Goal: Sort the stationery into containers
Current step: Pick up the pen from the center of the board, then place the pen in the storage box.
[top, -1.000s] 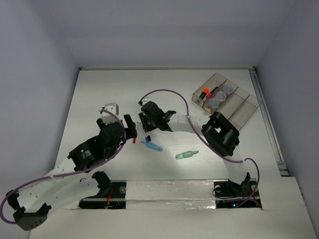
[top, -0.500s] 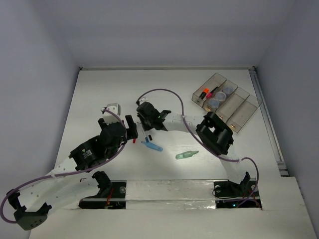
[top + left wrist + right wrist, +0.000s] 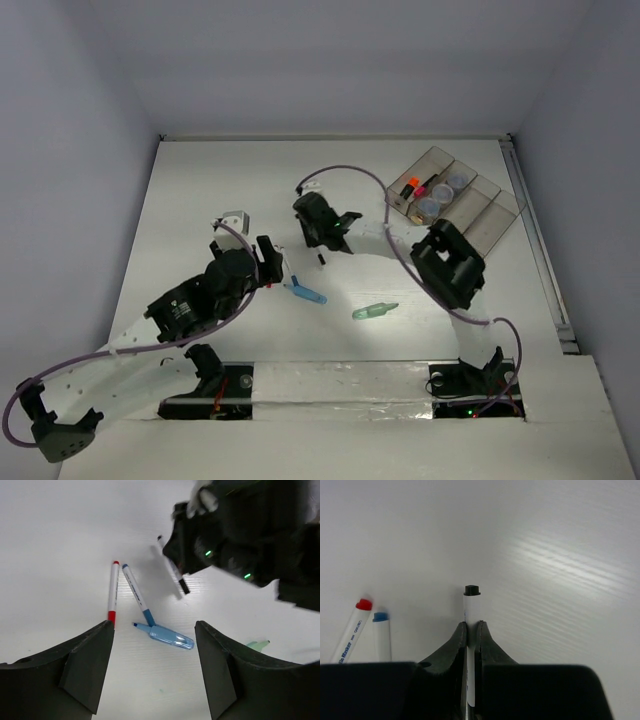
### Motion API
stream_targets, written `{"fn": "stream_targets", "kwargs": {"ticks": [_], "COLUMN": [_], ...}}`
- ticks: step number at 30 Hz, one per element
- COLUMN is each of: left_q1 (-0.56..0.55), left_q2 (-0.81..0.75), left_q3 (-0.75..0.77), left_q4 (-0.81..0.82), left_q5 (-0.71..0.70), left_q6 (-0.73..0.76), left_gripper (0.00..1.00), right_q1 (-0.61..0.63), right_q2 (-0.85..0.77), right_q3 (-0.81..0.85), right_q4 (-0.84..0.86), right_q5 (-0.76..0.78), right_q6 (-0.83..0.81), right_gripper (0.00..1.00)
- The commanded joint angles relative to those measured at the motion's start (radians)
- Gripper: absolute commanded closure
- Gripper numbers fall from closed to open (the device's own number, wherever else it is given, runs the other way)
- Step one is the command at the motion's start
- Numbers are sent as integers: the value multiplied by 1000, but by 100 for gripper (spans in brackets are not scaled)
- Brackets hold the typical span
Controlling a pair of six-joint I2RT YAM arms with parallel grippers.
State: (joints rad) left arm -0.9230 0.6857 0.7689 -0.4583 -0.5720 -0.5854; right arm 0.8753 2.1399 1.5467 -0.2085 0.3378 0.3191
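My right gripper (image 3: 470,630), clamped tight on 1 black-capped white pen (image 3: 470,607), has just lifted it from mid-frame toward the upper-right tray (image 3: 480,222); my left gripper (image 3: 153,627) gapes empty.

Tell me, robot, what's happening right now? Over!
Right gripper shut on black-capped pen, held in the air. Left gripper open over red pen, blue pen, marker. Nothing seen blocking the tray.

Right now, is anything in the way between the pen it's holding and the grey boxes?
Nothing visible does. The right gripper holds the black-capped pen, and no loose item lies between it and the tray.
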Motion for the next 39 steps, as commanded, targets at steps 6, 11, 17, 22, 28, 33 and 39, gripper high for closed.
{"fn": "stream_targets", "kwargs": {"ticks": [6, 11, 17, 22, 28, 33, 39], "left_q1": [-2, 39, 127, 199, 199, 208, 228], "left_q2": [97, 195, 259, 278, 363, 409, 474], "left_q3": [-45, -59, -91, -117, -137, -166, -171], "left_q4": [145, 199, 254, 276, 270, 271, 306], "left_q5": [116, 145, 221, 227, 172, 126, 123], "left_q6": [-54, -50, -36, -10, -33, -59, -47], "left_gripper": [40, 42, 42, 43, 44, 44, 49], "right_q1": [-297, -626, -926, -1009, -1021, -1021, -1021], "right_q2": [-517, -724, -792, -678, -585, -566, -613], "right_q3": [-278, -463, -608, -605, -579, -579, -583], "right_q4": [173, 184, 251, 307, 323, 331, 327], "right_q5": [-25, -40, -100, -135, -169, -154, -209], "right_q6": [60, 98, 188, 267, 305, 308, 304], "right_gripper": [100, 100, 100, 100, 97, 77, 32]}}
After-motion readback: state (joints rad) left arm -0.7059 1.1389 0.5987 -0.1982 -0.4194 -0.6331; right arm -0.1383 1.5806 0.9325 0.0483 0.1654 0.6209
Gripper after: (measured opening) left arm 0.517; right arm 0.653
